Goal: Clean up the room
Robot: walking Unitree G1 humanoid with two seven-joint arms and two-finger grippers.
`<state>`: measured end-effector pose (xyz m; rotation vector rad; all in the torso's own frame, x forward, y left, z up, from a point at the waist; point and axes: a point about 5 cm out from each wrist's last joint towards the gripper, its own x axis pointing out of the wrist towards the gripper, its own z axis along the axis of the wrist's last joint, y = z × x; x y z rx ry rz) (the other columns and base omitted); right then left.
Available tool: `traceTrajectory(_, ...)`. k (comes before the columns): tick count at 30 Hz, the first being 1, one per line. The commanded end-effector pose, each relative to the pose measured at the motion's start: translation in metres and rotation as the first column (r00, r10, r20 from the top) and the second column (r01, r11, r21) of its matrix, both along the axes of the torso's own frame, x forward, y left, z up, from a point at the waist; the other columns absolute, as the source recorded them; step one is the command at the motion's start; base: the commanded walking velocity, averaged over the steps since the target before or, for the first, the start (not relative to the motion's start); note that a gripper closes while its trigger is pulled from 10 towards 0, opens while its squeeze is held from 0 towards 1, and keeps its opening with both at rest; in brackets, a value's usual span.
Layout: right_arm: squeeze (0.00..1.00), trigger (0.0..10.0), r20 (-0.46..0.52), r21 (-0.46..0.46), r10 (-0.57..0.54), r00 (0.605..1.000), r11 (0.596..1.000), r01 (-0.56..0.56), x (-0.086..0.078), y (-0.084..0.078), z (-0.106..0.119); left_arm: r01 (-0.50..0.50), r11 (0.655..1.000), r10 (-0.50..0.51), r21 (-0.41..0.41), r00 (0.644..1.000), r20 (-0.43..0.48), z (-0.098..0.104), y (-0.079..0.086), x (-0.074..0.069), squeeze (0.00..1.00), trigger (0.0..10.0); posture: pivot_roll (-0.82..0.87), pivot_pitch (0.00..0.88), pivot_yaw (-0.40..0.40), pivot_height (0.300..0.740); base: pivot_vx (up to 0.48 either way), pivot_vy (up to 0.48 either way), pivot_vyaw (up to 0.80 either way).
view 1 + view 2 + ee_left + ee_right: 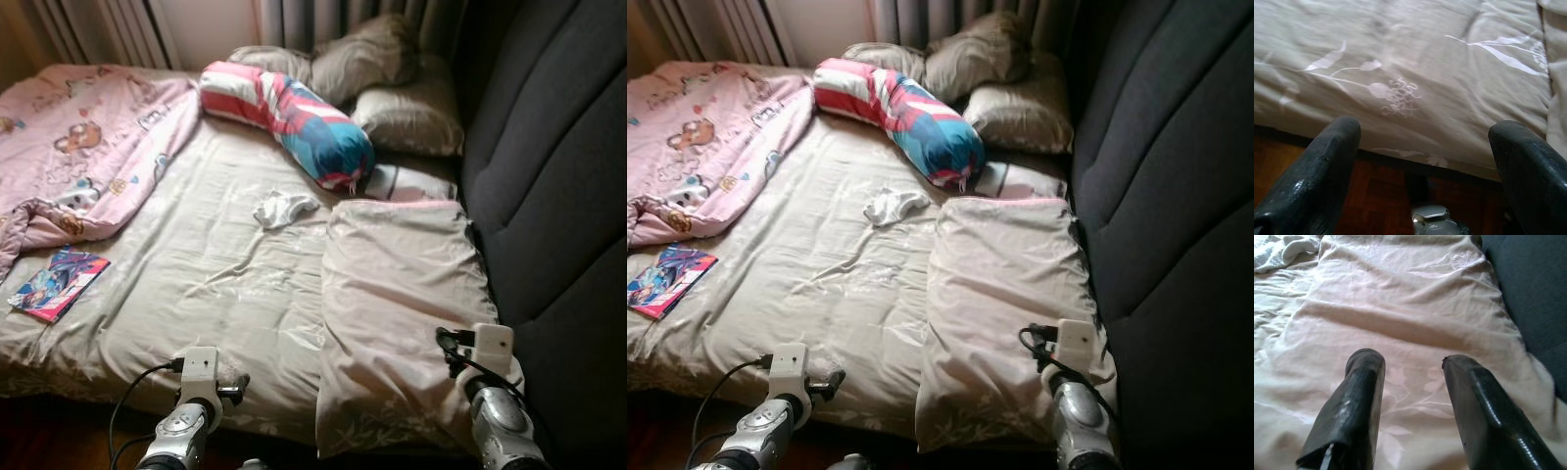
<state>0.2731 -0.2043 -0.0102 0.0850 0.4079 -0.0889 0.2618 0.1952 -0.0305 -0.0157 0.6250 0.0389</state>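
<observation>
The pillow (402,313) lay flat along the right side of the bed (196,264), its long axis running away from the robot toward the curtains, hard against the dark padded wall (558,196). The right gripper (1413,382) hovered over the pillow's near end with its fingers apart and empty, so that arm was plainly the nearer one; the pillow lay straight ahead of it and below. The left gripper (1425,147) hung wide open at the bed's near edge, above the floor (1381,205), well apart from the pillow. Farther up the sheet, a small white cloth (282,208) lay near the middle, just short of a striped bolster (289,117) that rested against more pillows (392,88). A pink blanket (83,147) was bunched at the left, with a book (59,284) near its edge. Nothing stood between the right gripper and the pillow.
</observation>
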Motion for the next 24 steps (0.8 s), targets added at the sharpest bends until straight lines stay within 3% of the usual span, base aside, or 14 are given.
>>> traceTrajectory(1, 0.00, 10.0, -0.059, 0.034, -0.026, 0.998, 0.999, 0.028, -0.009, 0.001, -0.010, -0.015, 1.000, 0.015, 0.007, 0.998, -0.055, -0.008, 0.002, -0.010, 0.00, 10.0, 0.02, 0.063, -0.007, 0.740, 0.000, 0.000, 0.00)
traceTrajectory(2, 0.00, 10.0, -0.102, 0.109, -0.088, 0.991, 0.989, 0.099, -0.015, 0.002, -0.018, 0.024, 0.998, -0.019, 0.050, 0.996, -0.089, -0.013, 0.001, -0.015, 0.00, 10.0, 0.02, 0.061, -0.003, 0.740, 0.000, 0.000, 0.00)
traceTrajectory(4, 0.00, 10.0, -0.127, 0.158, -0.140, 0.982, 0.975, 0.159, -0.021, 0.003, -0.023, 0.046, 0.997, -0.038, 0.066, 0.992, -0.117, -0.018, 0.000, -0.022, 0.00, 10.0, 0.02, 0.060, 0.002, 0.740, 0.000, 0.000, 0.00)
traceTrajectory(8, 0.00, 10.0, -0.167, 0.027, -0.088, 0.982, 0.995, 0.094, -0.035, 0.009, -0.033, 0.031, 0.998, -0.022, 0.059, 0.989, -0.144, -0.025, 0.001, -0.032, 0.00, 10.0, 0.02, 0.064, 0.004, 0.740, 0.000, 0.000, 0.00)
traceTrajectory(11, 0.00, 10.0, -0.241, 0.048, -0.153, 0.958, 0.984, 0.169, -0.054, 0.001, -0.046, 0.020, 0.997, -0.010, 0.068, 0.989, -0.149, -0.028, 0.001, -0.037, 0.00, 10.0, 0.03, 0.070, -0.005, 0.740, 0.000, 0.000, 0.00)
traceTrajectory(18, 0.00, 10.0, -0.303, 0.025, -0.180, 0.936, 0.980, 0.197, -0.069, -0.013, -0.054, 0.013, 0.998, -0.002, 0.069, 0.989, -0.151, -0.027, 0.005, -0.037, 0.00, 10.0, 0.04, 0.121, -0.014, 0.740, 0.000, 0.000, 0.00)
traceTrajectory(24, 0.00, 10.0, -0.359, 0.028, -0.118, 0.926, 0.990, 0.137, -0.080, -0.007, -0.061, 0.050, 0.996, -0.038, 0.070, 0.986, -0.161, -0.028, 0.003, -0.039, 0.00, 10.0, 0.06, 0.136, -0.009, 0.740, 0.000, 0.000, 0.00)
